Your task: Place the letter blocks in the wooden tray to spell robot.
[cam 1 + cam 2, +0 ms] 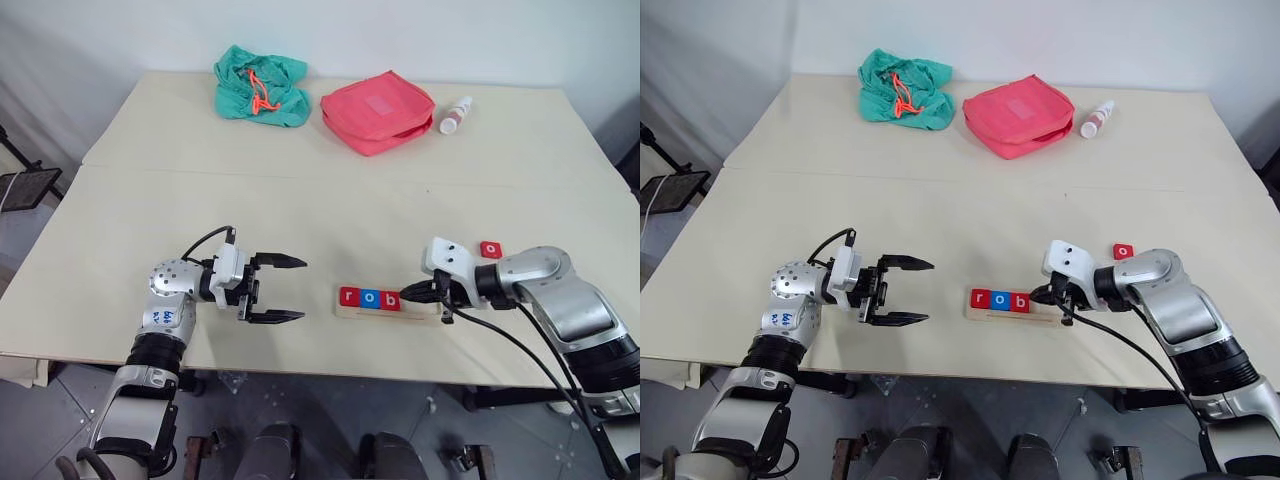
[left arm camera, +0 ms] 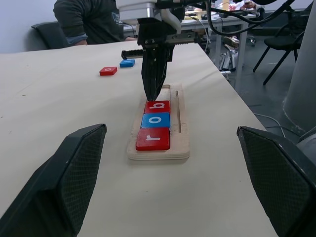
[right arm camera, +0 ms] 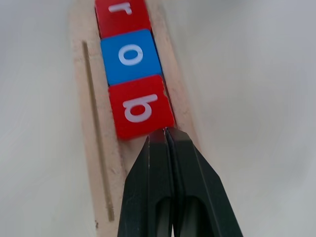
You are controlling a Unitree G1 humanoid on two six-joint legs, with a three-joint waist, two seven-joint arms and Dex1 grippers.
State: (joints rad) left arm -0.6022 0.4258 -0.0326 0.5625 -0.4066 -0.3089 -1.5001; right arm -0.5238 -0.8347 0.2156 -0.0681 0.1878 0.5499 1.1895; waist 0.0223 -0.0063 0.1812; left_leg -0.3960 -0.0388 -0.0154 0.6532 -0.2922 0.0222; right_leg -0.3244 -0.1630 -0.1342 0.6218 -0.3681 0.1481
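Wooden tray (image 1: pixel 385 308) near the table's near edge holds r (image 1: pixel 349 296), o (image 1: pixel 370 298), b (image 1: pixel 391 300), left to right. Right gripper (image 3: pixel 165 132) pressed together, tips at b's right edge. Left gripper (image 1: pixel 290 289) spread, empty, left of the tray; another red block (image 1: pixel 490 249) lies farther right.

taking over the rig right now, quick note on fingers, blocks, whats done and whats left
Left gripper: fingers open, empty, hovering left of the long pale wooden tray.
Right gripper: fingers shut, empty, tips at the tray beside the red "b" block.
Done: red "r" block, blue "o" block and "b" sit in a row in the tray.
Left: a small red block and a small blue block lie loose on the table beyond the tray; place "o", then "t".
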